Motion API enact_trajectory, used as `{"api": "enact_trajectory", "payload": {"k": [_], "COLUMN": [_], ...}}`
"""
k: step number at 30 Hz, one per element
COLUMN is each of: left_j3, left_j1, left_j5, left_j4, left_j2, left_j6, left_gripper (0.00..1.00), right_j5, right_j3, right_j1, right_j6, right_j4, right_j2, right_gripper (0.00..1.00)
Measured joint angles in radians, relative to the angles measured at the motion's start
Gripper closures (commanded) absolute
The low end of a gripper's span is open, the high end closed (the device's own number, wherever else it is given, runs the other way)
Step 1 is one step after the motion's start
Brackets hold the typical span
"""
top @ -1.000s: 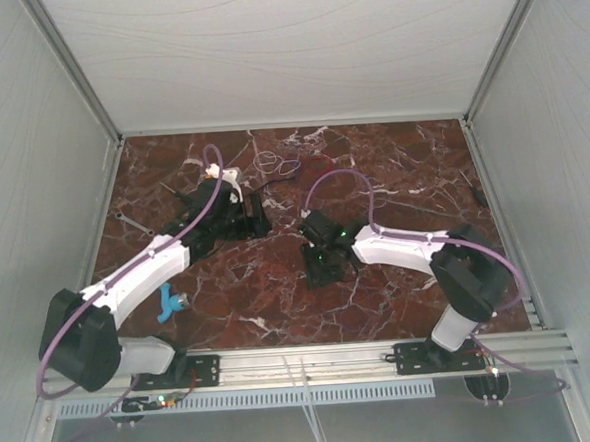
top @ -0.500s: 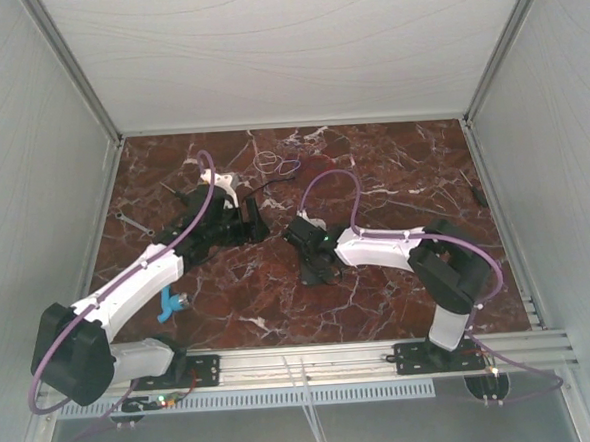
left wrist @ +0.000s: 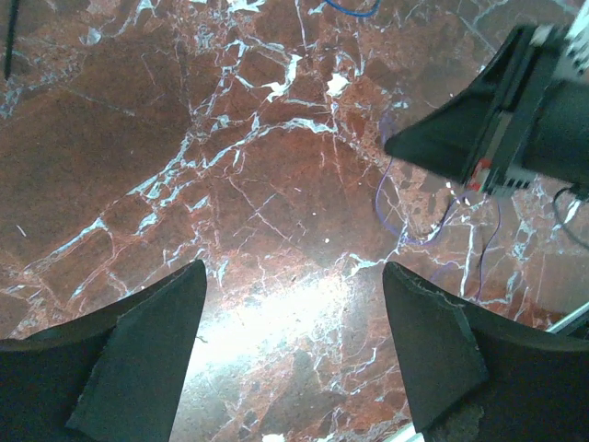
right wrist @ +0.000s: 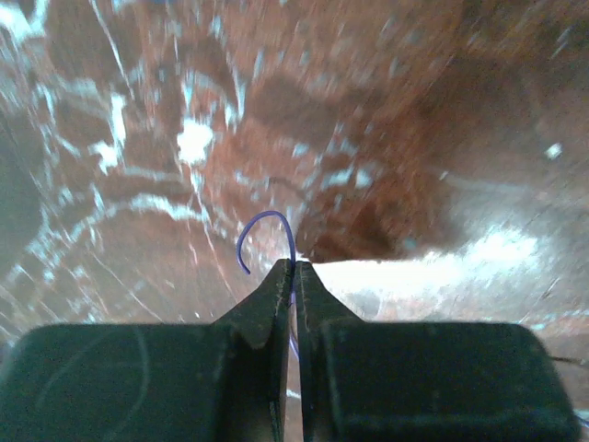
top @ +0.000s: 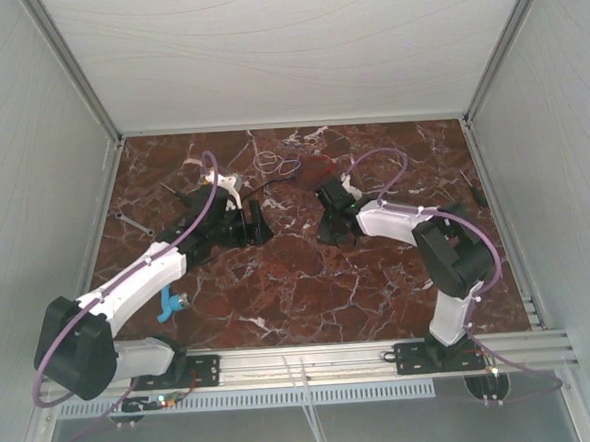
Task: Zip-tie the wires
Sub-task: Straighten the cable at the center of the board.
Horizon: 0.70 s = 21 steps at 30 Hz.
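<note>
The wires point(top: 277, 164) are thin white and purple loops lying on the marble near the back centre. My right gripper point(top: 330, 219) is shut on a thin purple wire strand point(right wrist: 267, 230), whose curled end sticks out past the closed fingertips point(right wrist: 295, 264). In the left wrist view the right gripper point(left wrist: 515, 110) is at the upper right, with purple strands point(left wrist: 400, 216) trailing below it over the marble. My left gripper point(top: 255, 223) is open and empty point(left wrist: 293, 267), low over bare marble, just left of the right gripper.
A blue-handled tool point(top: 170, 307) lies by the left arm. A grey metal wrench lies at the far left, and a small red item point(top: 322, 165) lies beside the wires. White walls enclose the table on three sides.
My right gripper has moved from the table's middle toward the back and slightly right, staying shut. My left gripper has barely shifted.
</note>
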Motion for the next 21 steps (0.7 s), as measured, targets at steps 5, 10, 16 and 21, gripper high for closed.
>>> {"api": "enact_trajectory", "payload": {"k": [5, 10, 16, 21], "left_j3": [0.0, 0.011, 0.1, 0.188], "left_j1": [0.0, 0.0, 0.0, 0.0], "left_j5": [0.007, 0.007, -0.056, -0.119], "left_j4": [0.01, 0.014, -0.005, -0.009], "left_j2": [0.045, 0.105, 0.209, 0.293], "left_j6": [-0.005, -0.006, 0.016, 0.05], "left_gripper": [0.23, 0.22, 0.22, 0.24], "right_j5": [-0.003, -0.042, -0.096, -0.14], "right_j3": [0.0, 0.033, 0.048, 0.048], "right_j1": [-0.079, -0.131, -0.151, -0.173], "right_j6": [0.075, 0.096, 0.083, 0.043], "right_j4": [0.068, 0.116, 0.137, 0.136], "right_j2": [0.002, 0.047, 0.068, 0.053], "right_gripper": [1.0, 0.87, 0.72, 0.55]}}
